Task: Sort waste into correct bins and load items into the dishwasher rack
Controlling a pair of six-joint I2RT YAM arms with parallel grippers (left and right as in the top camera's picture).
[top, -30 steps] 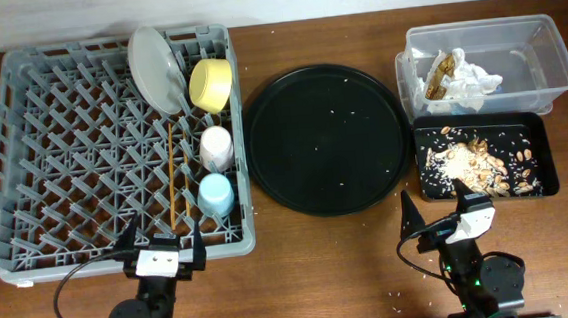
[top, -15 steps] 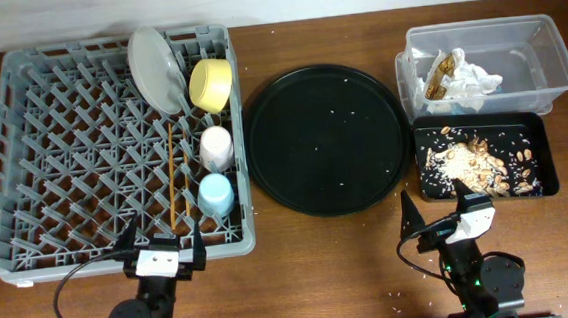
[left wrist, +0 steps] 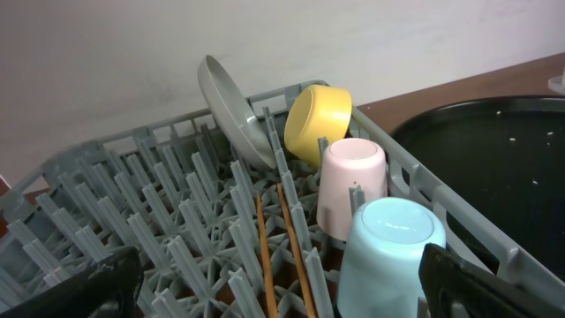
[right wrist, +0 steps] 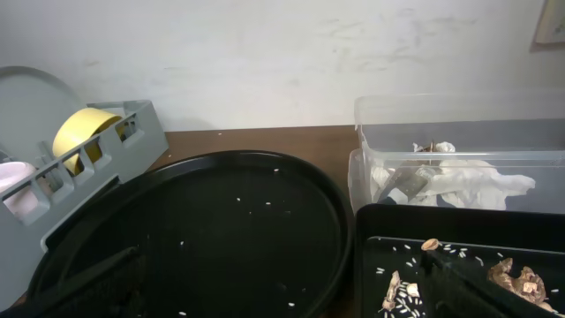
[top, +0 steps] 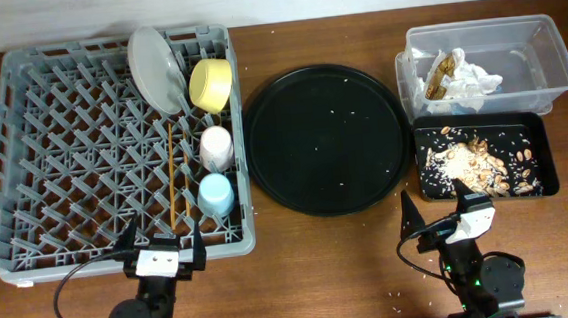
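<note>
The grey dishwasher rack [top: 72, 144] holds the grey-white plate [top: 155, 70], yellow bowl [top: 211, 85], pink cup [top: 216, 147], blue cup [top: 215, 194] and two chopsticks [top: 172, 177]. They also show in the left wrist view: plate [left wrist: 231, 110], bowl [left wrist: 318, 122], pink cup [left wrist: 353, 181], blue cup [left wrist: 393, 252], chopsticks [left wrist: 265, 256]. The clear tub [top: 537, 56] holds white tissue [top: 471, 78] and a brown wrapper [top: 439, 78]. The black rectangular tray [top: 539, 151] holds food scraps [top: 475, 161]. My left gripper [top: 160, 250] and right gripper [top: 437, 218] are open, empty, at the table's front edge.
A large round black tray [top: 326, 138] with a few crumbs lies between rack and bins; it fills the lower left of the right wrist view [right wrist: 221, 230]. A few crumbs dot the brown table [top: 312, 277]. A black cable [top: 68, 294] loops by the left arm.
</note>
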